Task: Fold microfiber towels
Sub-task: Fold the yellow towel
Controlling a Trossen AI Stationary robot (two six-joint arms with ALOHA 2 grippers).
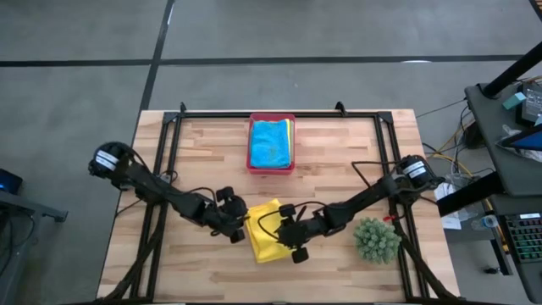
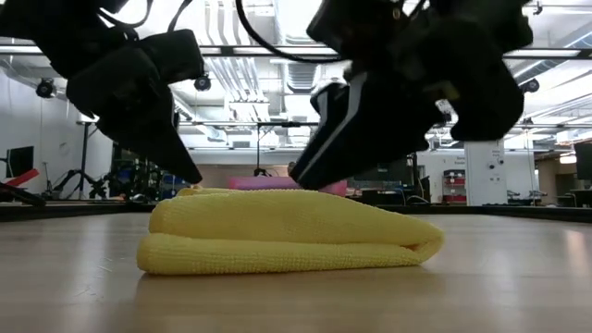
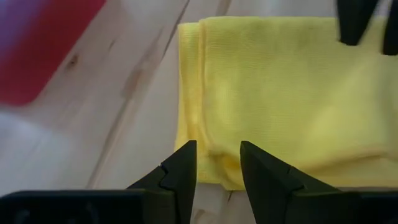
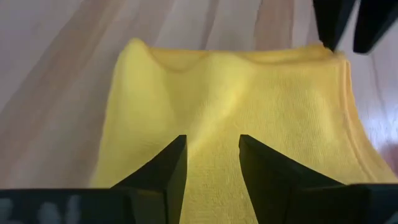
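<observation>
A yellow microfiber towel [image 1: 269, 241] lies folded on the wooden table, its fold [image 2: 427, 245] toward the right and its layered edges [image 2: 153, 252] toward the left. My left gripper [image 3: 217, 155] is open and slants down over the towel's left edge. My right gripper [image 4: 212, 146] is open over the towel's top layer, coming from the right. Both fingertips stand close to the top of the cloth. A turquoise towel [image 1: 270, 142] lies in the pink tray [image 1: 271, 169], on top of other cloths. My left gripper's fingers [image 2: 190, 174] stand at the top of the towel's left edge [image 3: 211, 134], slanting down from the left; whether they touch it I cannot tell. My right gripper's fingers [image 2: 301, 174] hang just above the top layer [image 4: 211, 106], slanting down from the right; touch cannot be told.
The pink tray stands at the far middle of the table. A spiky green plant [image 1: 377, 239] sits near the right edge, close in front of my right arm. Black frame rails [image 1: 165, 182] run along the table's sides. Bare wood lies near the front edge.
</observation>
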